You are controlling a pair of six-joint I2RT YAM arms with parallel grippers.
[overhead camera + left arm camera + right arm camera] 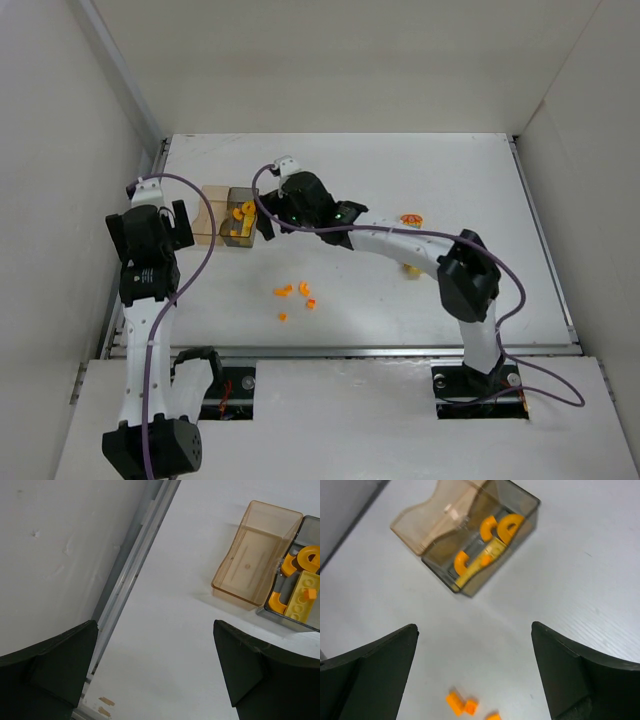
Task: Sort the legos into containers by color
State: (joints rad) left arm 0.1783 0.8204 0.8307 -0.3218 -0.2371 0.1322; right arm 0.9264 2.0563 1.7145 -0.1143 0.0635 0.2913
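Observation:
Two joined containers stand at the table's left: a tan-clear box with nothing in it and a smoky grey box. The grey box holds orange curved legos and a pale yellow ridged plate. Several tiny orange legos lie loose on the table, three of them low in the right wrist view. My right gripper hovers open just right of the grey box, nothing between its fingers. My left gripper is open too, left of the tan box, and holds nothing.
An orange-red and yellow brick lies right of centre, and a yellow piece peeks out beside the right forearm. White walls enclose the table; a metal rail runs along its left edge, close to my left gripper.

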